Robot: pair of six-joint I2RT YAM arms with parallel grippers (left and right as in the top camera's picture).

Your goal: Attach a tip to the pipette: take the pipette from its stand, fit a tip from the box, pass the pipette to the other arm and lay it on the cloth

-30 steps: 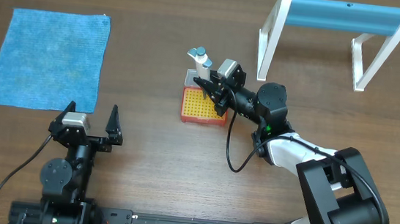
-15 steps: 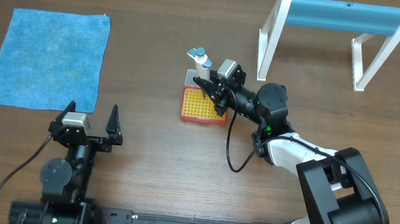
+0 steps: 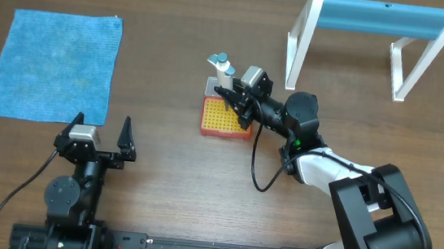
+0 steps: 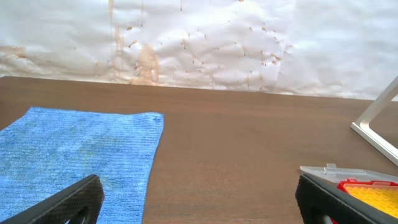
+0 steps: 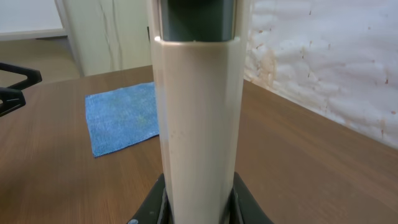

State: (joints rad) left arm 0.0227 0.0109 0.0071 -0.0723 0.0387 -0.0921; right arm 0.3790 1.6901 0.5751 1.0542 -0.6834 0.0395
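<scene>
On the wooden table (image 3: 168,176), the white-and-blue stand (image 3: 379,17) is at the far right and the blue cloth (image 3: 54,66) lies flat at the far left. The right arm (image 3: 303,128) stretches low and slanting toward the middle, its right gripper (image 3: 230,95) clenched around the pipette (image 5: 196,124), which stands upright over the far edge of the orange tip box (image 3: 221,118). The left arm (image 3: 77,184) is folded back near its base, its left gripper (image 3: 102,123) spread wide and holding nothing, near the cloth's near edge.
</scene>
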